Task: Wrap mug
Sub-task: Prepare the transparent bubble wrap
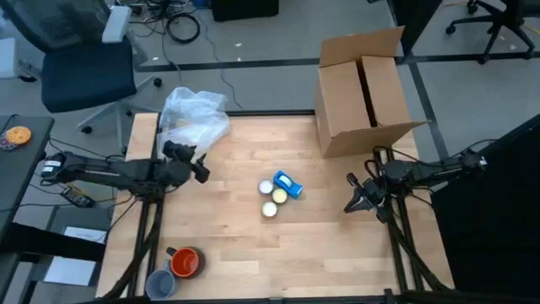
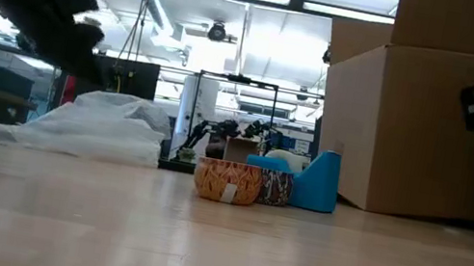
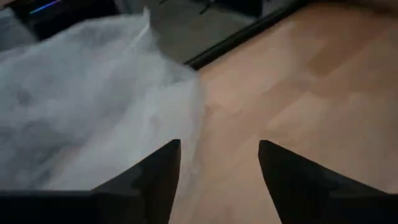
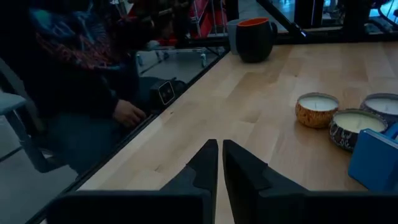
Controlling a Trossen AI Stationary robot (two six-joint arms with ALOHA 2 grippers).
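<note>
While the mug [image 1: 186, 262] sits untouched at the table's seven o'clock, the left gripper [image 1: 201, 169] hovers wide open by the wrap [image 1: 194, 118] at eleven, presumably to fetch it; the right gripper [image 1: 353, 203], nearly closed, waits at three.

The high view looks straight down on the whole pale wooden tabletop [image 1: 228, 236]; the low view looks level across it from its surface. Each wrist view looks closely along its arm. High, low and right wrist views share the round candle tins [image 1: 272, 196]
</note>
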